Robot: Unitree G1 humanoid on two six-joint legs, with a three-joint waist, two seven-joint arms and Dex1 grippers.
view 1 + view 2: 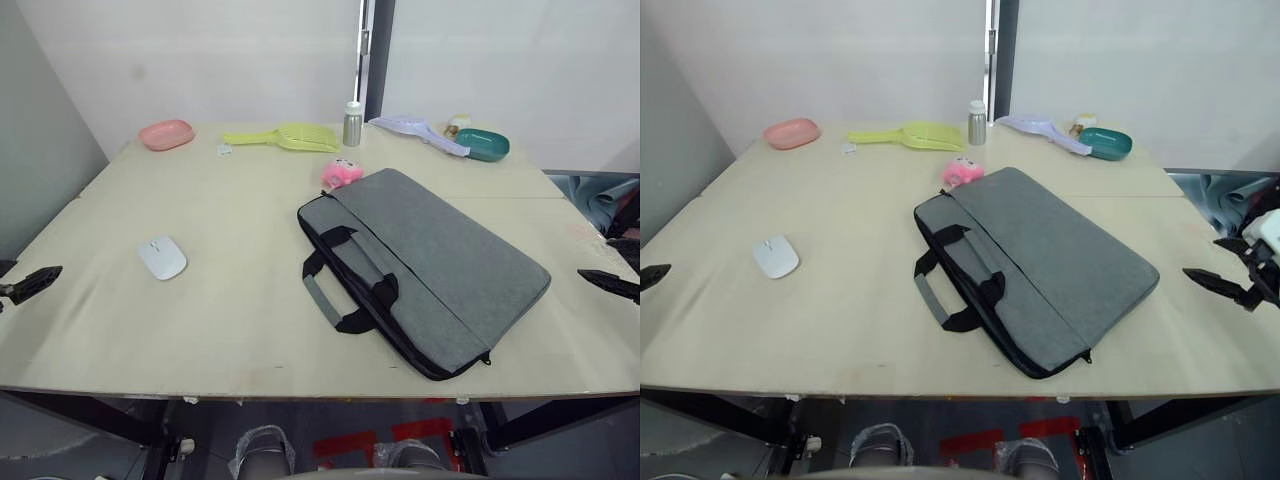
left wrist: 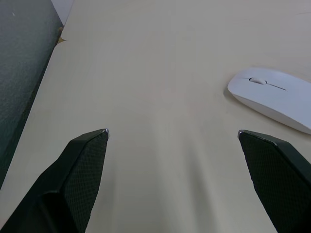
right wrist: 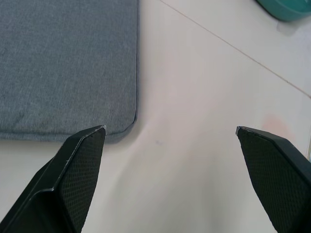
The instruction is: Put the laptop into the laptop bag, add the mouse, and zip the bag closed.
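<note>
The grey laptop bag [image 1: 425,265] is lying flat and slanted mid-table [image 1: 240,330], handles flopping leftward. The white mouse [image 1: 162,257] is sitting well apart on bare wood. Both the left gripper [image 2: 172,133] and right gripper [image 3: 170,130] are hovering wide open (holding nothing) near the table's edges.

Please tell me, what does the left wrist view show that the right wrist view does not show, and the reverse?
The left wrist view shows the white mouse lying on the table, ahead of the open left hand. The right wrist view shows a corner of the grey laptop bag and an edge of the teal bowl, ahead of the open right hand. Both show pale tabletop between two black fingers, holding nothing.
</note>
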